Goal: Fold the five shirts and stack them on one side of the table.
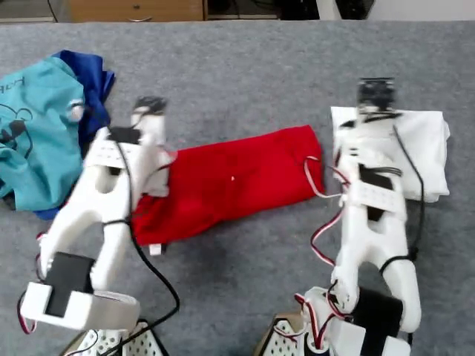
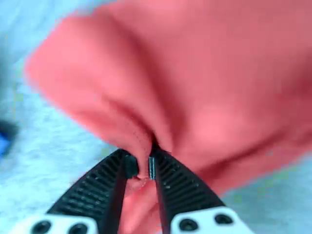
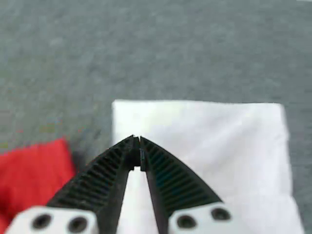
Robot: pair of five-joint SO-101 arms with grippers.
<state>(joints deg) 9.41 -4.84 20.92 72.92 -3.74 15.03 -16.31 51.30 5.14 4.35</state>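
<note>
Left wrist view has your left gripper (image 2: pixel 144 168) pinching a ridge of the red fabric shirt (image 2: pixel 204 87) between its jaws, probably for folding, while the folded white shirt (image 3: pixel 219 141) lies beneath your right gripper (image 3: pixel 140 158), closed and empty.

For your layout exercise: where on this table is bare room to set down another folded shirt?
Bare grey tabletop beyond the red shirt, between the blue shirt and the folded white shirt. Crowded around the teal shirt.
</note>
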